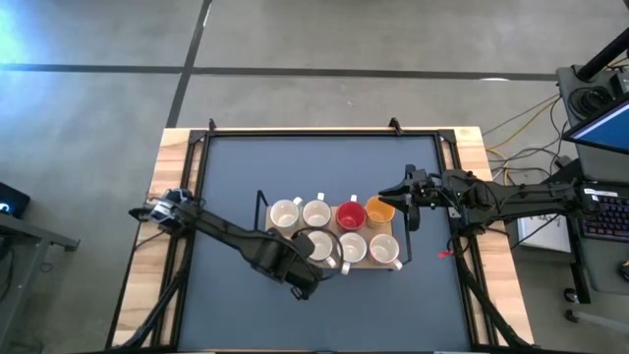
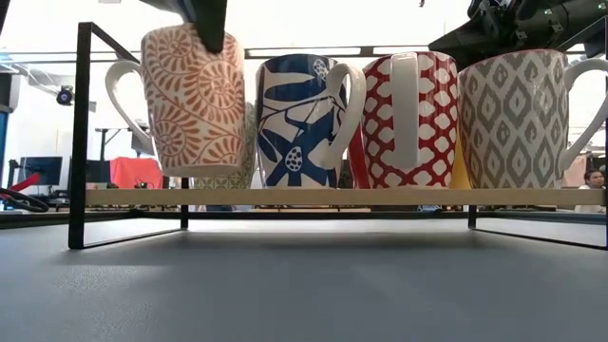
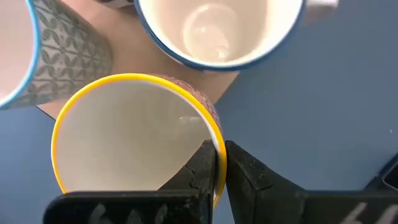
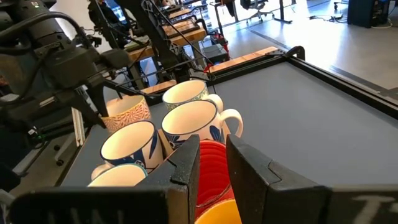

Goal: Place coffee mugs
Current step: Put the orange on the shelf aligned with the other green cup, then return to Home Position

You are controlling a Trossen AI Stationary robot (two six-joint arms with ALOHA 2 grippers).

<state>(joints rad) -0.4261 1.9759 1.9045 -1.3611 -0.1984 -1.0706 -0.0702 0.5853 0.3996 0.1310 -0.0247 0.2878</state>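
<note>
Several coffee mugs stand in two rows on a wooden board (image 2: 332,197) inside a black metal frame (image 2: 81,133) at the table's middle. One has a red inside (image 1: 351,215), one an orange inside (image 1: 380,209). My left gripper (image 3: 219,149) is shut on an orange-patterned, yellow-rimmed mug (image 2: 190,95) at the near row's left end. My right gripper (image 1: 405,202) hovers level beside the orange mug, its fingers (image 4: 186,168) apart with nothing between them. A blue leaf mug (image 2: 304,119), a red dotted mug (image 2: 408,119) and a grey patterned mug (image 2: 522,119) rest on their bases. My left gripper pinches the mug's wall at its yellow rim (image 3: 214,127), one finger (image 3: 202,165) inside the cup and one (image 3: 245,171) outside. The fingers come from above, pointing down. The mug hangs nearly upright, its base a little above the wooden board.
The neighbouring mugs stand close around the lifted one, the blue leaf mug right beside it. The dark table mat (image 1: 236,177) lies bare to the left, near and far sides of the frame. Wooden strips edge the table (image 1: 167,187).
</note>
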